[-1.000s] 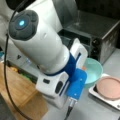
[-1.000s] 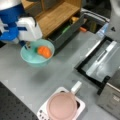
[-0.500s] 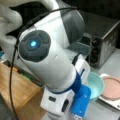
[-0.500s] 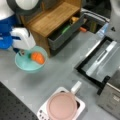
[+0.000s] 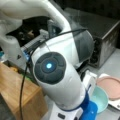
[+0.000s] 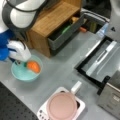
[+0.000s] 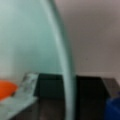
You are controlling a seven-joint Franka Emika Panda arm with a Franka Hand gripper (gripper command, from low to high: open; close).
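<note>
Pale mint-green bowl, orange carrot inside, white-and-blue tool, grey surface, pink lid.

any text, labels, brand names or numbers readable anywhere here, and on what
No text can be read in any view.
The scale under the pink plate has small marks at its front corner, too blurred to read.
A small dark mark on the white arm part in a front view is a shape, not legible text.
The gripper, the teal bowl, the orange thing and the wooden cabinet show no lettering.
</note>
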